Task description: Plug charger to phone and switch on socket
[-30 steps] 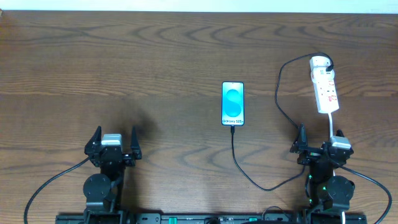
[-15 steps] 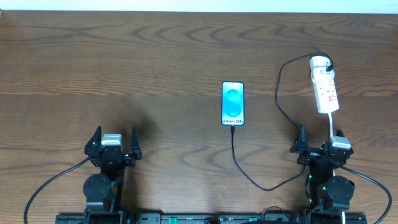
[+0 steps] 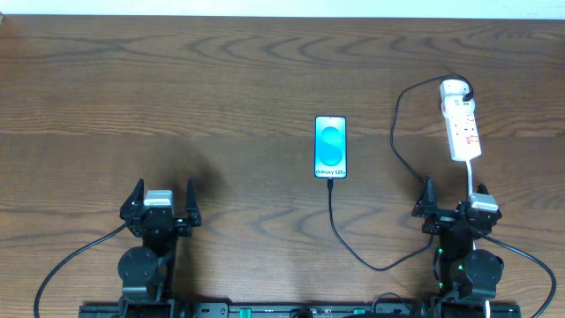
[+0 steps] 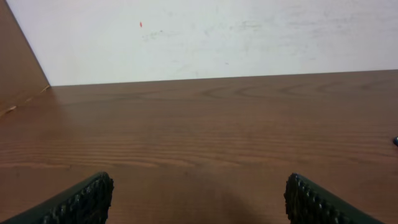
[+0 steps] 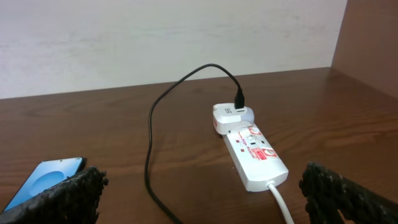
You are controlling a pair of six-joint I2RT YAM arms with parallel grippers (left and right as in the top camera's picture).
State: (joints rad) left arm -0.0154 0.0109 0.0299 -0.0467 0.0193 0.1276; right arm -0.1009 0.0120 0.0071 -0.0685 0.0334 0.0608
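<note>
A: Overhead first. Where's the phone?
B: Phone (image 3: 331,147) lies flat on the wood table (image 3: 221,88), about mid-table. Screen up, blue-turquoise, white text at the near end.
A: Charger?
B: Charger cable (image 3: 331,203), thin and black. Its tip touches the phone's near short edge and looks plugged in, but I can't confirm it's fully seated. The cable runs toward the arms, bends right and passes beside the right gripper (image 3: 455,205). Then it climbs and loops over to the far rounded end of the power strip (image 3: 463,122).
A: Anything in the strip?
B: A white adapter (image 3: 453,87) sits at that far end, and the cable goes into it. A white cord (image 3: 473,175) leaves the near end toward the right arm. Switch position is too small to read.
A: Grippers?
B: Left gripper (image 3: 161,203) is at near left, fingers spread, nothing in them, well apart from everything. Right gripper's fingers are parted too, empty, near the strip's near end.
A: Left wrist view?
B: Two ribbed fingertips (image 4: 81,200) at the bottom corners, wide apart, bare wood between them. White wall (image 4: 217,37) behind.
A: Right wrist?
B: Same here: fingertips (image 5: 348,198) wide apart, holding nothing. The strip lies ahead, slightly right, with red marks on top. The adapter is seated at its far end, the cable's black plug standing upright in it. The cable arcs up and left, then comes down toward the camera. The phone shows at lower left, partly behind one fingertip.
</note>
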